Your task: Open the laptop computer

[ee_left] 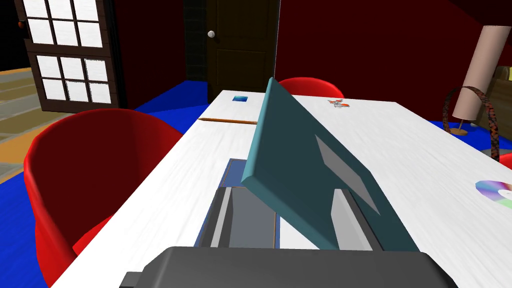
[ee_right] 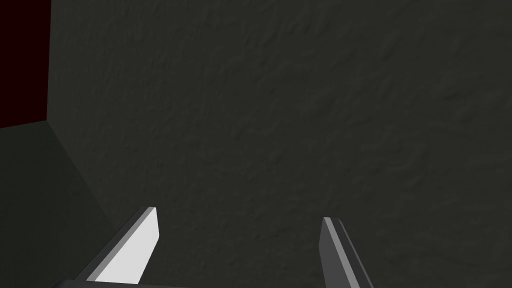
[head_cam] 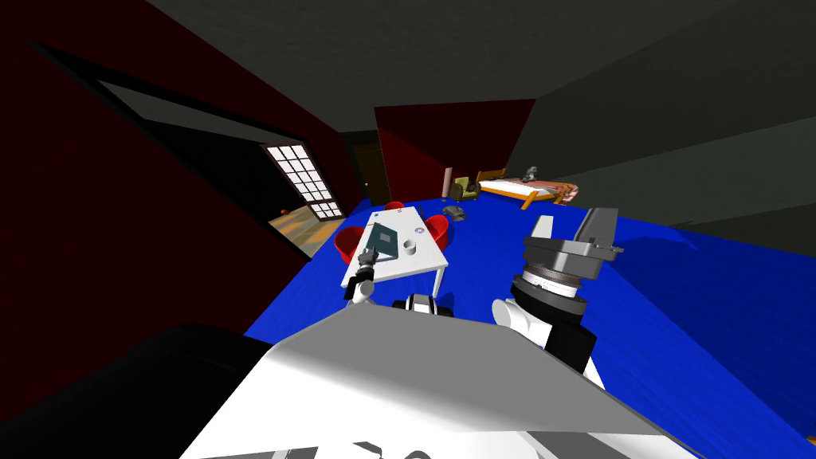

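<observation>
The laptop [ee_left: 310,170] sits on the table [ee_left: 400,145] at my end, its lid tilted up between the fingers of my left gripper [ee_left: 285,192]. The near chair [ee_left: 100,165] stands against the table's left side (the far chair [ee_left: 310,86] is at its far end). A pencil [ee_left: 227,120] lies on the tabletop beyond the laptop, and a disc [ee_left: 495,190] lies well apart toward the opposite side. A door [ee_left: 240,50] stands behind the table.

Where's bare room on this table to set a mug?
Widest bare patch: between the laptop and the disc and cup, up to the small orange thing. Narrower strip: between laptop and red chair, gripper-side of the pencil. Crowded at the left gripper on the laptop.
</observation>
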You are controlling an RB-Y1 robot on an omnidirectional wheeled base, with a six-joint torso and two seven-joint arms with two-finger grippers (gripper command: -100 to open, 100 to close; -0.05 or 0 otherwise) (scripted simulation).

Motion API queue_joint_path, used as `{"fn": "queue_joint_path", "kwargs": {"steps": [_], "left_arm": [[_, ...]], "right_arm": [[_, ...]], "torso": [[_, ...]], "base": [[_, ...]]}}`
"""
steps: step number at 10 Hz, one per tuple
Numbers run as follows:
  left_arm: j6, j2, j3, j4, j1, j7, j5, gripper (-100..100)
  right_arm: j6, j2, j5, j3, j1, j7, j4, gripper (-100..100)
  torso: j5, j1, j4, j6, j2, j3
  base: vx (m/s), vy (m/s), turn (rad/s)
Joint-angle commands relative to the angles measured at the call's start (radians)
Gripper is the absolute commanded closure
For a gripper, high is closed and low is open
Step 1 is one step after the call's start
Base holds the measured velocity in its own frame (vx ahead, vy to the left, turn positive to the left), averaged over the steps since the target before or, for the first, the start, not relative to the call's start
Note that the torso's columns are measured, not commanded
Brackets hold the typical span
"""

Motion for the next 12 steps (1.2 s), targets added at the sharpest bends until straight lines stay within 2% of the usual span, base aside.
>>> {"fn": "queue_joint_path", "kwargs": {"steps": [1,3,6,7,8,9,10,11,12], "left_arm": [[-0.021,-0.026,-0.018,0.056,-0.009,-0.004,0.002,100],[-0.082,-0.068,-0.055,0.11,-0.034,0.013,0.014,100],[-0.082,-0.068,-0.055,0.119,-0.034,0.013,0.014,100],[-0.096,-0.068,-0.056,0.102,-0.049,0.03,0.018,100],[-0.139,-0.073,-0.055,0.15,-0.079,0.083,0.008,100],[-0.139,-0.073,-0.055,0.165,-0.079,0.089,0.008,100],[-0.093,-0.081,-0.037,0.108,-0.07,0.056,0.025,-100],[-0.066,-0.084,-0.024,0.084,-0.068,0.039,0.039,-100],[-0.056,-0.084,-0.024,0.084,-0.068,0.039,0.039,-100]], "right_arm": [[0.0,0.0,0.0,0.0,0.0,0.0,0.0,0],[0.0,0.0,0.0,0.0,0.0,0.0,0.0,0],[0.0,0.0,0.0,0.0,0.0,0.0,0.0,0],[0.0,0.0,0.0,0.0,0.0,0.0,0.0,0],[0.0,0.0,0.0,0.0,0.0,0.0,0.0,0],[0.0,0.0,0.0,0.0,0.0,0.0,0.0,0],[0.0,0.0,0.0,0.0,0.0,0.0,0.0,0],[0.0,0.0,0.0,0.0,0.0,0.0,0.0,0],[0.0,0.0,0.0,0.0,0.0,0.0,0.0,0]], "torso": [[0.0,0.0,0.0,0.002,-0.002,-0.001],[0.001,0.002,-0.001,0.002,-0.004,-0.002],[-0.001,-0.004,-0.002,0.0,-0.001,0.0],[-0.002,-0.007,-0.003,0.0,-0.002,-0.001],[-0.004,-0.006,0.001,0.001,-0.001,-0.001],[-0.002,-0.002,0.005,0.003,0.0,0.0],[-0.001,0.0,0.005,0.003,0.001,0.001],[-0.003,-0.004,0.008,0.0,0.004,0.001],[-0.005,-0.008,0.01,0.0,0.007,0.003]], "base": [[-0.032,0.075,-0.054],[-0.051,0.128,-0.076],[-0.022,0.052,-0.017],[-0.014,-0.001,0.012],[-0.042,0.035,-0.095],[-0.038,0.047,-0.079],[-0.005,-0.005,0.088],[0.045,-0.057,0.171],[0.049,-0.056,0.068]]}}
